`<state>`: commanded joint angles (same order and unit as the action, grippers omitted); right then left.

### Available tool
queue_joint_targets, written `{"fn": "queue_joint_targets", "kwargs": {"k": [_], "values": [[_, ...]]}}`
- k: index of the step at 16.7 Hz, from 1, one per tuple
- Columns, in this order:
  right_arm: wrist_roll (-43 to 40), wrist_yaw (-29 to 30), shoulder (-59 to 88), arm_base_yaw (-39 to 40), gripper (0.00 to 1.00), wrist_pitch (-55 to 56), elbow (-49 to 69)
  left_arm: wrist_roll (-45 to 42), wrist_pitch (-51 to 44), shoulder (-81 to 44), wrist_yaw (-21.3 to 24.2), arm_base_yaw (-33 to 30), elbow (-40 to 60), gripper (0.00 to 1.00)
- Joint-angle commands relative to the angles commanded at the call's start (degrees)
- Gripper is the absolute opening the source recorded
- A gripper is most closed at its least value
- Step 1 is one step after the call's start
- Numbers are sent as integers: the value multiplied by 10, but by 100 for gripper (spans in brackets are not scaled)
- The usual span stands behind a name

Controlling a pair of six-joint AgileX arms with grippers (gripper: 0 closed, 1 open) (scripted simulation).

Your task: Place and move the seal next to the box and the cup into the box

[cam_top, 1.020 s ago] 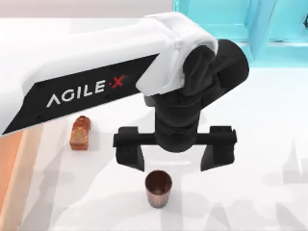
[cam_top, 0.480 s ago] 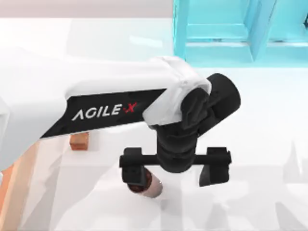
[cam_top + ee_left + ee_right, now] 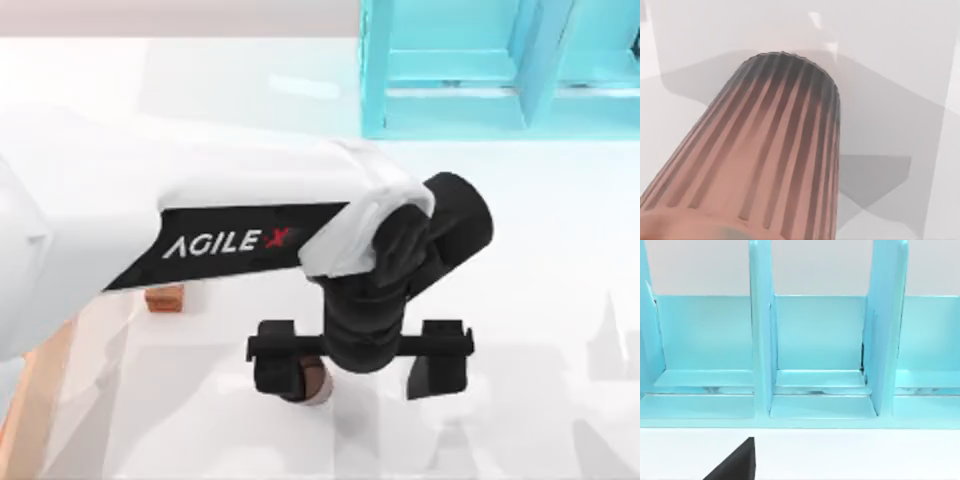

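The cup sits low in the centre of the top view on the white surface, mostly hidden beneath the left gripper. That gripper's fingers stand wide apart: the left-hand one overlaps the cup, the other is well clear to the right, so nothing is clamped. In the left wrist view the cup's ribbed coppery wall lies very close under the camera.

The cup looks small, rigid and light. The ribs should give the fingers some bite, though the round wall could roll out of an off-centre pinch. Taking it across the middle of the wall, with one finger on each side, seems the safest hold. As the fingers stand, the cup is not centred between them, so closing now might nudge or tip it.

The seal peeks out under the arm at the left of the top view, near the pale rim of the box at the lower left edge. The right gripper is parked facing the turquoise shelf.

Compared with a second ago, the left gripper has come down from above the cup, which was then fully visible below the fingers. In the last half second it has dropped a little further, hiding still more of the cup.
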<state>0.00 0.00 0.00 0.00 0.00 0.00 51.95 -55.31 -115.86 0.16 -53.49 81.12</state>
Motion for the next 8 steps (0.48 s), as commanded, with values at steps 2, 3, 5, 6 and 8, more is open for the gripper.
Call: {"fn": "queue_joint_targets", "kwargs": {"k": [2,3,5,6,8], "values": [[0,0,0,0,100,0,0,0,0,0,0,0,0,70],[0,0,0,0,100,0,0,0,0,0,0,0,0,62],[0,0,0,0,100,0,0,0,0,0,0,0,0,47],[0,0,0,0,100,0,0,0,0,0,0,0,0,40],[0,0,0,0,100,0,0,0,0,0,0,0,0,25]]}}
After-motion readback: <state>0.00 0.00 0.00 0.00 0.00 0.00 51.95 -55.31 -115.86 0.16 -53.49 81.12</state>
